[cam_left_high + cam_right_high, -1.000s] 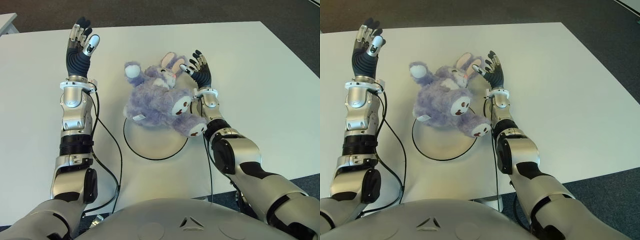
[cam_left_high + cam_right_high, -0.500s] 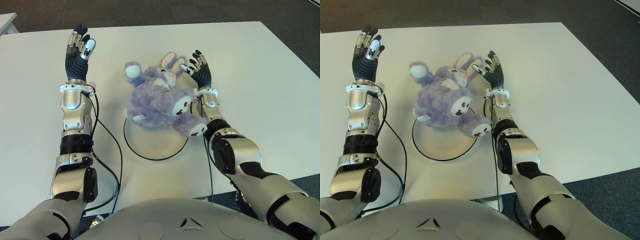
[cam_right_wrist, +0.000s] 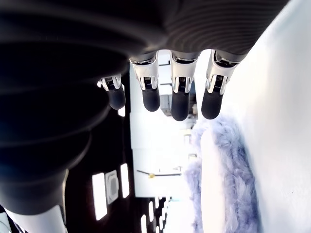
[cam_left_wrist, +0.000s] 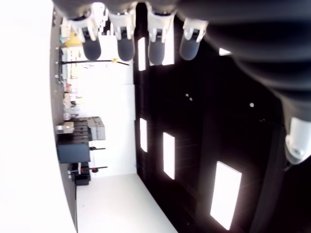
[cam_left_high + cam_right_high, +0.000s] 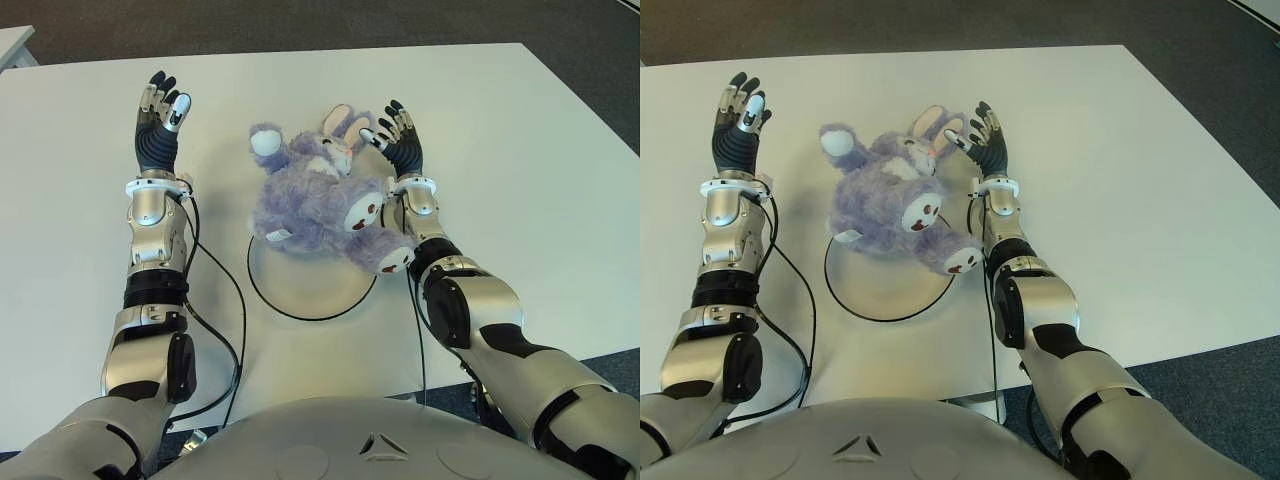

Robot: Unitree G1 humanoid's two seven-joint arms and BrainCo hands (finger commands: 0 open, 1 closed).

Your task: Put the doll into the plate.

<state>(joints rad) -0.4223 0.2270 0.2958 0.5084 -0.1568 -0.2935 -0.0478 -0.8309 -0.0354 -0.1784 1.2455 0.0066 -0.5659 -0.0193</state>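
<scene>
A purple plush rabbit doll [image 5: 320, 200] lies across the far rim of a round white plate [image 5: 305, 285] with a thin black edge; its head and ears reach past the rim onto the table. My right hand [image 5: 398, 138] is open, fingers spread, just right of the doll's ears, holding nothing. The right wrist view shows the doll's fur [image 3: 228, 174] beside the straight fingers [image 3: 180, 104]. My left hand [image 5: 160, 110] is open and raised above the table, well to the left of the doll, empty.
The white table [image 5: 520, 170] runs wide to the right and far side, with dark floor past its edges. Black cables [image 5: 225, 300] hang along my left arm near the plate's left side.
My left hand has drawn back toward me and slightly lower. The doll, the plate and my right hand have stayed where they were.
</scene>
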